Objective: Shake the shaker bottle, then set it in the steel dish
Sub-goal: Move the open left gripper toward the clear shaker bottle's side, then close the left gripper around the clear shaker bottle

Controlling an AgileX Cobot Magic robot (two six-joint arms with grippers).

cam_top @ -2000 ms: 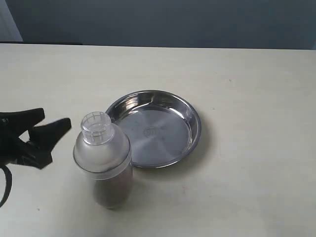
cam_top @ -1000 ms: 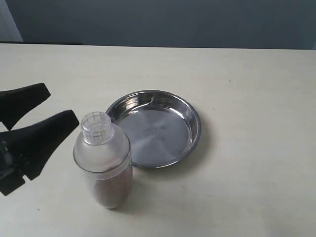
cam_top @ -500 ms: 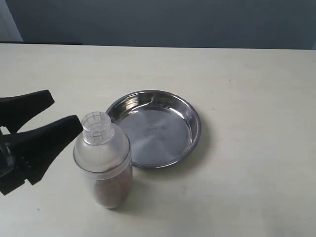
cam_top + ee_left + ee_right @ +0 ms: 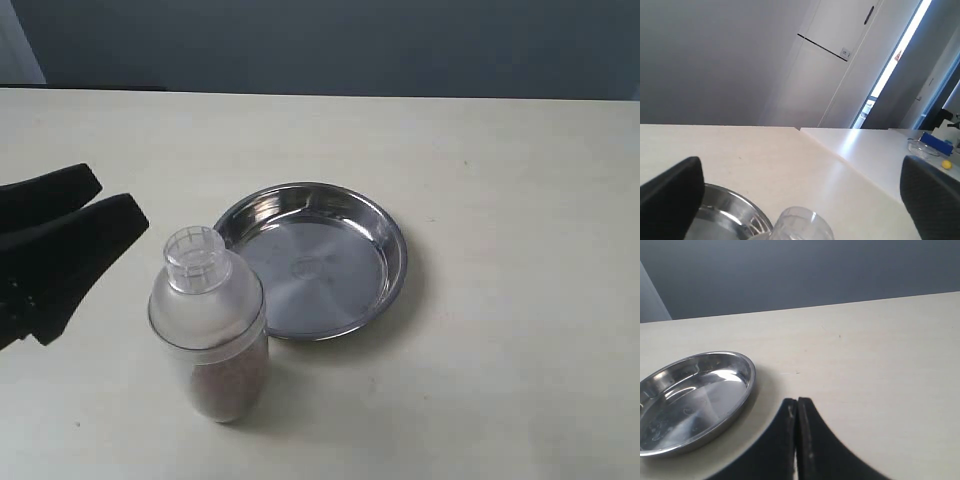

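Observation:
The shaker bottle (image 4: 208, 320) stands upright on the table, clear with a frosted dome and brownish grains at the bottom. Just behind it to the right lies the steel dish (image 4: 396, 268), holding nothing. My left gripper (image 4: 115, 198) hovers open just left of the bottle's top, not touching it. In the left wrist view the bottle's cap (image 4: 802, 225) sits low between the widely spread fingers (image 4: 675, 192), with the left gripper (image 4: 801, 162) open and the dish rim (image 4: 737, 205) beside the cap. The right gripper (image 4: 797, 402) is shut on nothing, near the dish (image 4: 746, 386).
Pale table surface (image 4: 500, 380) lies all round the bottle and dish. A dark wall runs behind the table's far edge (image 4: 350, 96). The right arm does not show in the exterior view.
The left gripper came in from the left towards the bottle, then shifted slightly back left and upward in the exterior view. Bottle and dish have not moved.

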